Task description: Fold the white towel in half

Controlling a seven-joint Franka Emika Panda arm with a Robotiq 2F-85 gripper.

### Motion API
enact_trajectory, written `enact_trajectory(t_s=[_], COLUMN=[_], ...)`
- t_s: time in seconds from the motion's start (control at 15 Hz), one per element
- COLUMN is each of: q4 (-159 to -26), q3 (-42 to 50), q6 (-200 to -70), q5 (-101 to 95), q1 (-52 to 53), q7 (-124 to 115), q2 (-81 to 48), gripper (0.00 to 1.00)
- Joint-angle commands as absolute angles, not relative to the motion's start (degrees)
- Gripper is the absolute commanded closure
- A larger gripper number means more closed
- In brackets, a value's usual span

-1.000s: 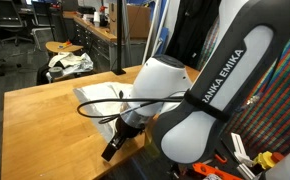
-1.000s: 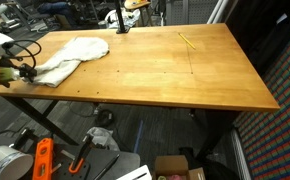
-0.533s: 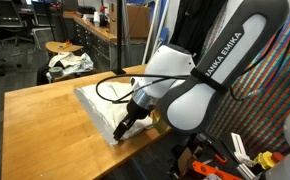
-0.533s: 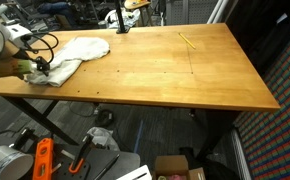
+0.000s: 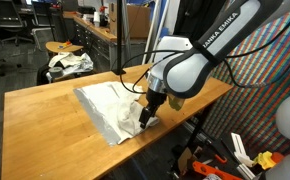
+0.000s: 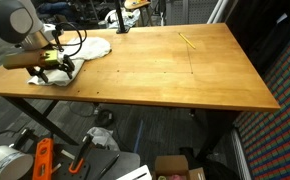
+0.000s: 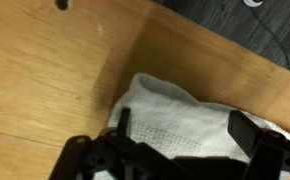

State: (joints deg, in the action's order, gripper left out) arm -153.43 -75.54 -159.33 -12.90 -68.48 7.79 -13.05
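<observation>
You have the fold ahead of you: the towel lies partly folded over itself on the table, near the edge closest to the arm, and one part of it is laid over another as far as either exterior view shows. The corner under your gripper looks rumpled and a little raised; the rest is creased too. In an exterior view the towel sits on the part of the table close to the arm, with your gripper down at its near edge. So I judge the task barely begun: you are at the pick-up of one edge, and the lift, the carry across to the opposite edge and the release are all left to do. As for the hand, the wrist view shows the gripper with its jaws standing wide apart, one of the fingers at the border of the cloth and the other well across it, so that the towel lies between them over bare table. Nothing is pinched yet. The tips seem to be at or just above the fabric, though whether they press on it I cannot tell, since the lower part of that view is dark and blurred.
</observation>
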Motion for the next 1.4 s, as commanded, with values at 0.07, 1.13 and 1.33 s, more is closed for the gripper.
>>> enact_trajectory(t_s=[0.07, 1.13, 1.33], q4=[-151.0, -150.7, -150.3], q3=[-82.7, -112.1, -114.4], q6=[-151.5, -156.8, -156.4], q5=[-12.1, -14.5, -14.7], q1=[-78.3, -108.3, -109.6], q7=[13.5, -0.8, -2.8], q2=[-13.3, -15.2, -15.0], gripper=[0.00, 0.00, 0.00])
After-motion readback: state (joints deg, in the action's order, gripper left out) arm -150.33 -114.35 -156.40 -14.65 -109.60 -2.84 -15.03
